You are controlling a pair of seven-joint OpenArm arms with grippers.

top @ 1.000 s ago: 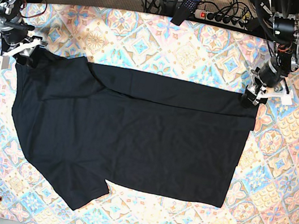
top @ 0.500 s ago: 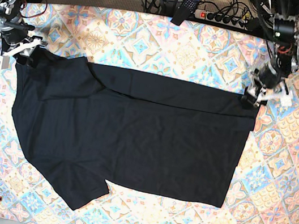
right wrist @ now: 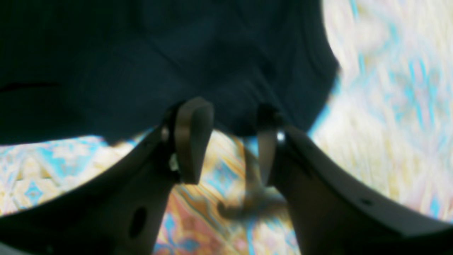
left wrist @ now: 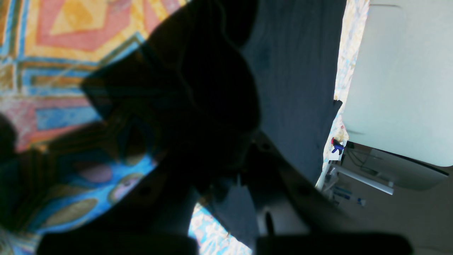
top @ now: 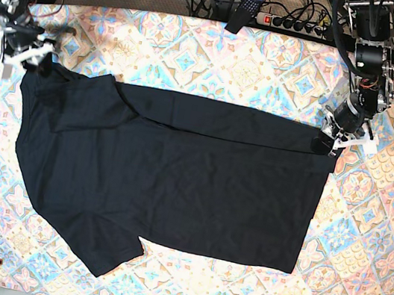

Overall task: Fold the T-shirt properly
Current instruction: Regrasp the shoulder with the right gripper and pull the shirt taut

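T-shirt (top: 169, 181) lies spread on the patterned surface (top: 270, 69), black, mostly flat, one sleeve folded in along the far edge, the other sleeve pointing toward the near edge at the base view's lower left. Left gripper (top: 332, 137) sits at the shirt's far corner on the base view's right; its fingers are closed, and the left wrist view shows dark cloth bunched at the tips, so I judge they have a pinch of the hem corner, though that view is dark and how much fabric is caught cannot be told. Right gripper (right wrist: 226, 141) is at the opposite far corner by the shoulder; in the right wrist view its fingers (right wrist: 193, 138) stand partly apart with the shirt's edge just beyond the tips and patterned cloth visible in the gap, so nothing is held there yet. Risks as I judge them: (1) uneven start — if the left arm lifts while the right has no hold, the far edge skews and the fold line runs diagonal; (2) thin pinch on the left — a grip on only the hem's top layer could slip out under the drag of a large soft shirt; (3) the right fingers could close on the patterned covering along with, or instead of, the shirt, since both lie between the tips; (4) the already folded-in sleeve may fall open when the edge is raised, leaving a lump inside the fold.
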